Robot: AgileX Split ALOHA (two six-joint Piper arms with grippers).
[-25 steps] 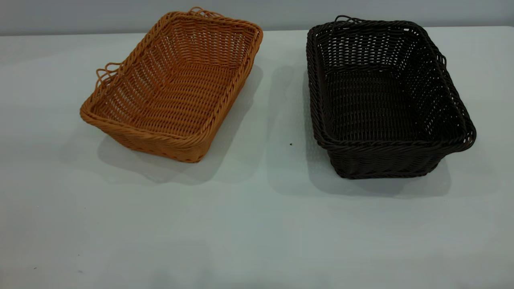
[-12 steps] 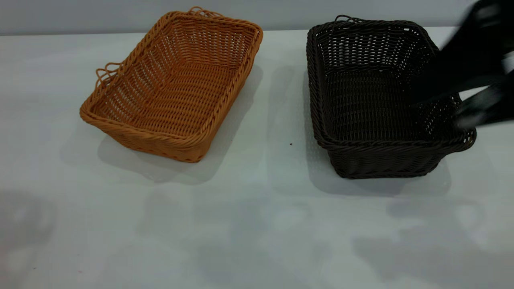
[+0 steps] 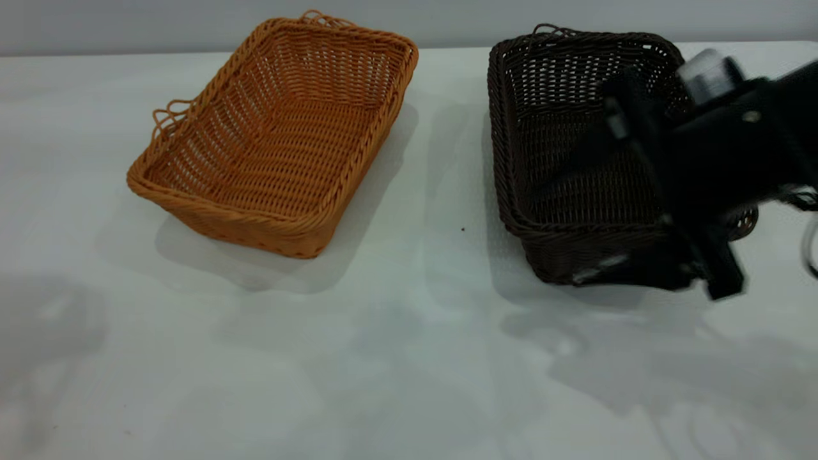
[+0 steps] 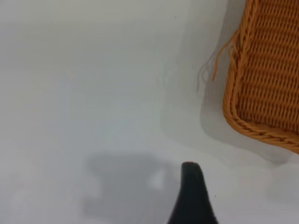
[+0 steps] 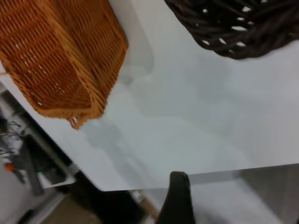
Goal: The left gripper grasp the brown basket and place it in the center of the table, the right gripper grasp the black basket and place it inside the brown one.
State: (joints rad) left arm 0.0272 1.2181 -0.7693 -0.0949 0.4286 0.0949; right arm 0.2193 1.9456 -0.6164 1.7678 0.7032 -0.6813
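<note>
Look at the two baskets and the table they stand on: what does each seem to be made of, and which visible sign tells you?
The brown basket looks like woven wicker or rattan, possibly a plastic imitation: orange-tan strands, braided rim, gaps in the weave. The black basket shows the same weave and braided rim in very dark, faintly glossy strands. The table seems a smooth white laminate or plastic with a soft sheen.
</note>
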